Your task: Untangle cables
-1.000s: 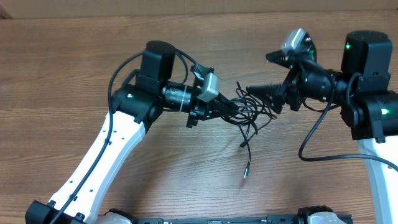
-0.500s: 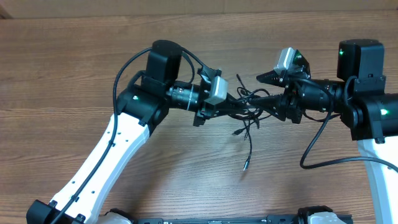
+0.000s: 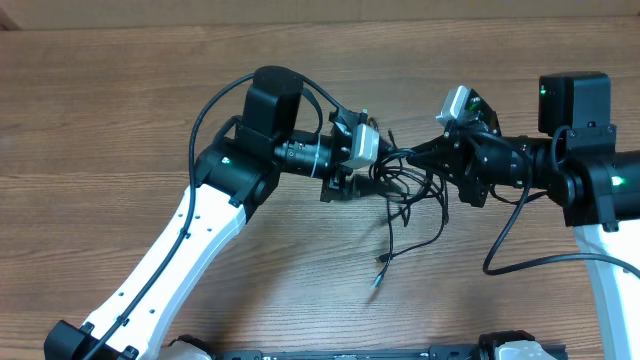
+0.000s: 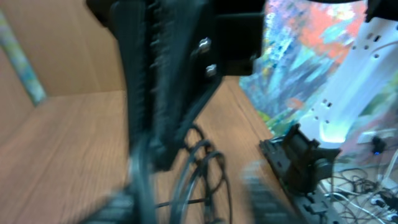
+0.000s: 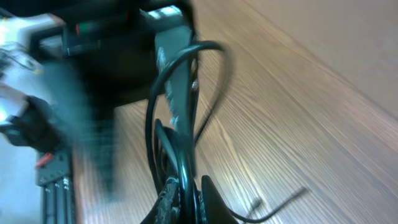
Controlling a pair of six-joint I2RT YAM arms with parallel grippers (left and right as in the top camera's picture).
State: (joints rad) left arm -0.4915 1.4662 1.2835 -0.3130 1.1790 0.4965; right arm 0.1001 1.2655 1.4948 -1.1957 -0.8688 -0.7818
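Pinching: my right gripper (image 3: pixel 418 160) has its jaws pressed together on the cables (image 3: pixel 408 190). On the right wrist view, black cords run straight down into the closed fingertips (image 5: pixel 166 200).
Left gripper (image 3: pixel 380 168): it sits right at the tangle, facing the right one. Its wrist view is smeared, but its jaws are partly open and still opening.
Cables: they are bunched between the two grippers, near the middle of the wooden table (image 3: pixel 120 120). Loose loops spill toward the near edge, and one tail trails off to a small plug (image 3: pixel 378 281).
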